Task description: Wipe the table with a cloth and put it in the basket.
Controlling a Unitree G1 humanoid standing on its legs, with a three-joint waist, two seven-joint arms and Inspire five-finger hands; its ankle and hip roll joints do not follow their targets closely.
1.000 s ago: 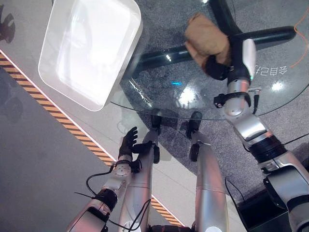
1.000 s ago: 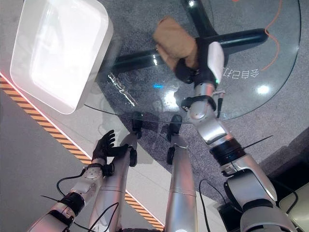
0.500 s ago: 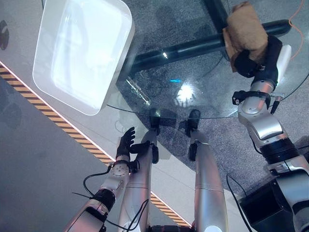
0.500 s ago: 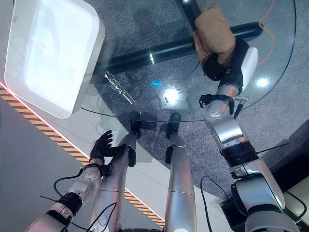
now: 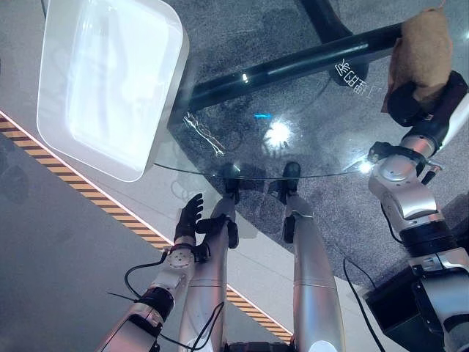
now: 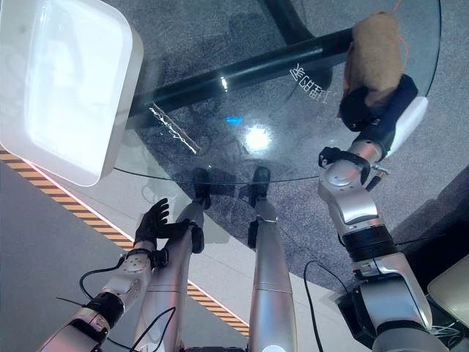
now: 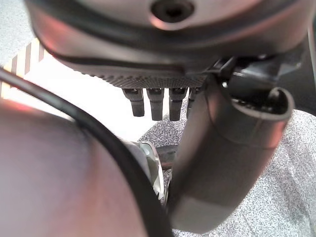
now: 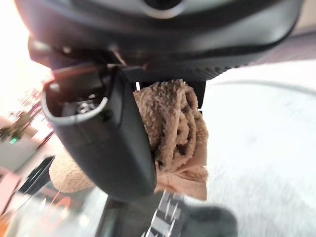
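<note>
Right wrist view has the brown cloth [image 8: 175, 133] bunched between the thumb and curled fingers of the right hand [image 6: 374, 103], which clutches it at the far right edge of the round glass counter [image 5: 308, 139]. White basket [image 5: 110, 81] sits at the counter's left edge, well apart from the cloth, with a dark crossed base [image 5: 293, 66] showing through the glass between them, plus white lettering on the glass near the cloth that I leave unread. Left hand [image 5: 192, 214] hangs below the counter's near rim with fingers spread, holding nothing, above a floor with an orange-and-black striped line [image 5: 88, 187].
</note>
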